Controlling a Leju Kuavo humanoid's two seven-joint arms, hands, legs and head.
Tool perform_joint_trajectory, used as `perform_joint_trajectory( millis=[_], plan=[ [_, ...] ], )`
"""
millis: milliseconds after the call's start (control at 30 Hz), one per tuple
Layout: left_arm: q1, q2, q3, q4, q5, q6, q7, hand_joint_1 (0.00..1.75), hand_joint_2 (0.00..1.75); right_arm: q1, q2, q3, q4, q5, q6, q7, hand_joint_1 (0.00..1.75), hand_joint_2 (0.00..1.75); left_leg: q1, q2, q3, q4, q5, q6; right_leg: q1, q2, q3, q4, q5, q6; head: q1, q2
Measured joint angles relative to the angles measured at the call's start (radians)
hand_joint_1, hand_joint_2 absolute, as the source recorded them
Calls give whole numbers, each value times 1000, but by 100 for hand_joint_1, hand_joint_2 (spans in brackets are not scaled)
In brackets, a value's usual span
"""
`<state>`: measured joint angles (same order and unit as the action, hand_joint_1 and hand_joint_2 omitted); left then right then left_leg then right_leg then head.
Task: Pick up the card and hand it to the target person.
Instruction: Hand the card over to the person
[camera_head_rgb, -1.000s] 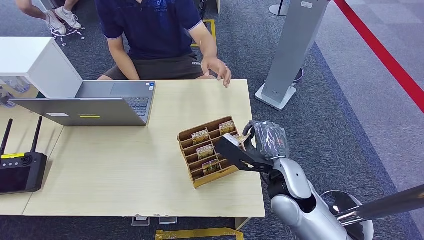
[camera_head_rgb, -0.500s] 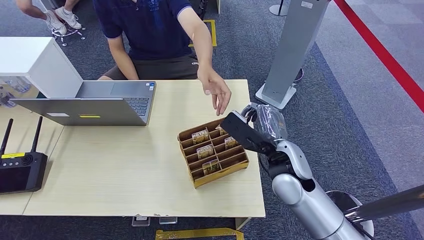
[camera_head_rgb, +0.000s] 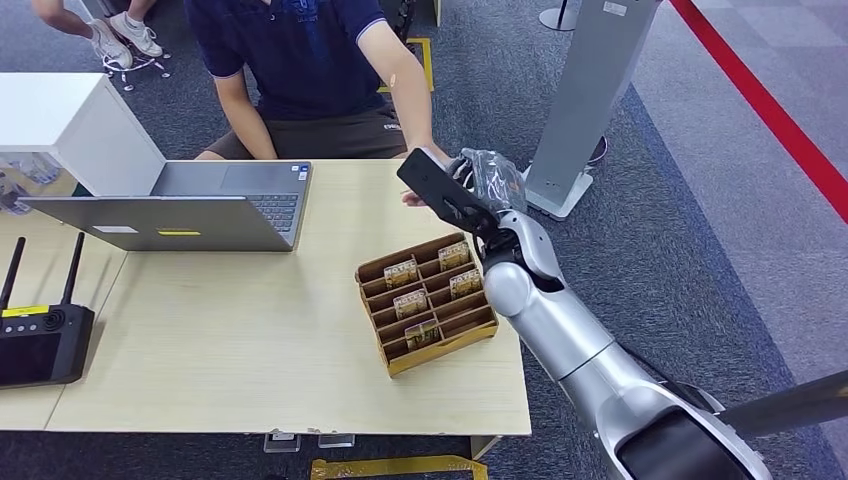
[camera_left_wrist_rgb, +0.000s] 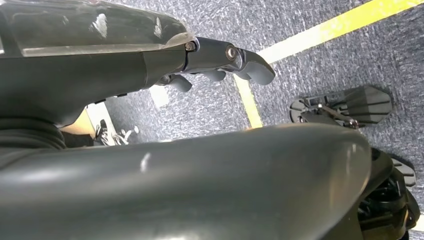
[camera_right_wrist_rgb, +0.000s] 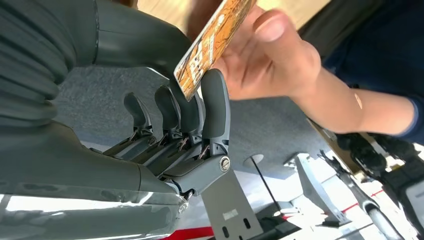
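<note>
While pinched by right hand (camera_right_wrist_rgb: 180, 125), card (camera_right_wrist_rgb: 212, 45) at table's far edge (camera_head_rgb: 440, 162)

An office or demo hall: desk (camera_head_rgb: 250, 330) with laptop (camera_head_rgb: 190, 208) (open), grey carpet (camera_head_rgb: 700, 190), red floor line (camera_head_rgb: 770, 105).

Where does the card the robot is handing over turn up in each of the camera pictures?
Head view: the card itself is hidden behind the right hand, raised at the table's far edge by the person's hand.
Left wrist view: not in it.
Right wrist view: the card stands at the top centre, between the robot's fingers and the person's hand.
Shared landmark: the person's hand.
</note>
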<state>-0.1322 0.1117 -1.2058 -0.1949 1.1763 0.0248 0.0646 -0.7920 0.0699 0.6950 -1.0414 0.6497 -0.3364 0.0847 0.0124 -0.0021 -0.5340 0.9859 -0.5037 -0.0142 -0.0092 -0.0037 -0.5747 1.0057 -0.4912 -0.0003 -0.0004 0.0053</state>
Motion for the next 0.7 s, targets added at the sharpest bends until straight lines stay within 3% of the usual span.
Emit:
perform_joint_trajectory(
  millis=[167, 300, 700],
  plan=[
    [0, -2, 0, 0, 2, 0, -4, 0, 0, -26, 53, 11, 123, 1, -27, -16, 134, 175, 0, 0, 0, 0, 0, 0, 0, 0, 0, 0, 0, 0, 0, 0],
    [0, -2, 0, 0, 2, -2, -3, 0, 0, -34, 74, 17, 187, 10, -44, -17, 0, 175, 0, 0, 0, 0, 0, 0, 0, 0, 0, 0, 0, 0, 0, 0],
    [0, -2, -6, 0, 10, -6, -5, 0, 0, -41, 85, 20, 250, -10, -65, -34, 0, 175, 0, 0, 1, 0, 0, 0, 0, 0, 0, 0, 0, 0, 0, 0]
  ],
)
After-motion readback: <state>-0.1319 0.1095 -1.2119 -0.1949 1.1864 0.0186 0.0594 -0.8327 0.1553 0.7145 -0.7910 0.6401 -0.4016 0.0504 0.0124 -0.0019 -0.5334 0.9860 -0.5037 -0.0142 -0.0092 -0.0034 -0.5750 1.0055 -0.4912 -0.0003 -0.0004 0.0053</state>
